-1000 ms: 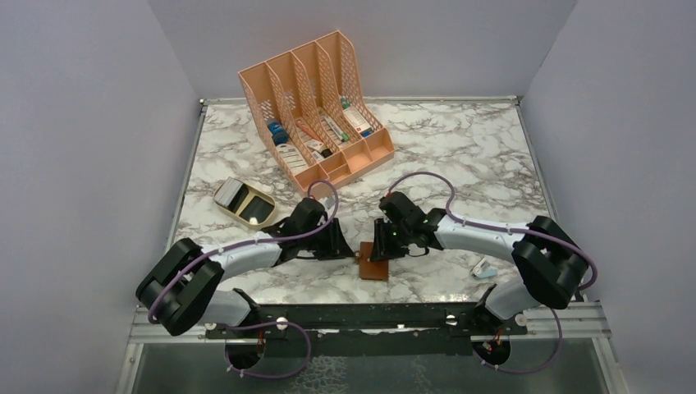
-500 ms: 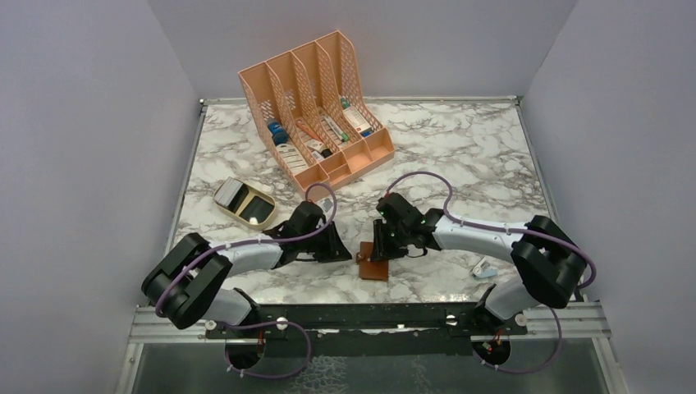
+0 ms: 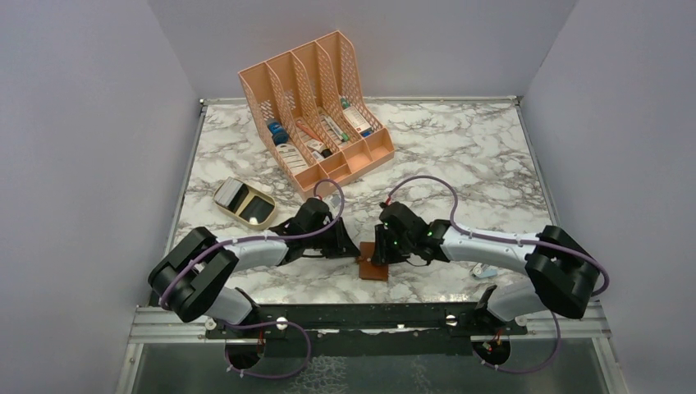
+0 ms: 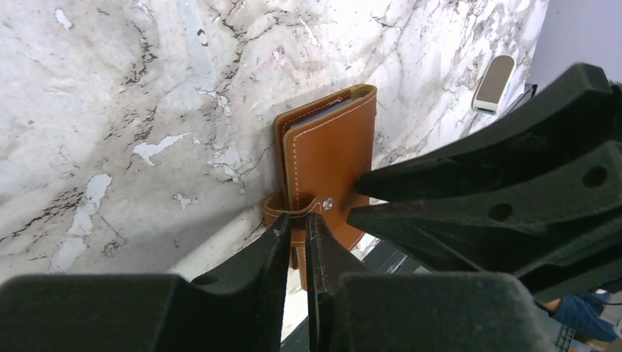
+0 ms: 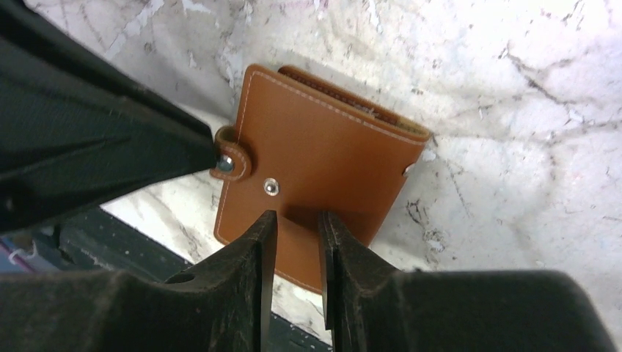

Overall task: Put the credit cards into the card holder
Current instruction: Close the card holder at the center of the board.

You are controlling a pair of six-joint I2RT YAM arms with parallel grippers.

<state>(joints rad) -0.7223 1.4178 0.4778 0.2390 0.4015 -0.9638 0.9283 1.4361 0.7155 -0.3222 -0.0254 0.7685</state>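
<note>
The card holder, a brown leather wallet, lies folded shut near the table's front edge. A pale blue-grey edge of a credit card shows inside its fold; no loose cards are in view. My left gripper comes in from the left, and its jaws are pinched on the wallet's snap tab. My right gripper stands over the wallet's near half. Its jaws are a little apart, tips on the cover, with nothing between them.
A peach slotted desk organizer with pens and small items stands at the back. A yellow open case lies at the left. A small white and blue object lies at the right by the right arm. The black rail runs just in front of the wallet.
My left gripper has narrowed and closed in on the snap tab. The right gripper has barely moved over the wallet. The wallet has stayed where it was.
</note>
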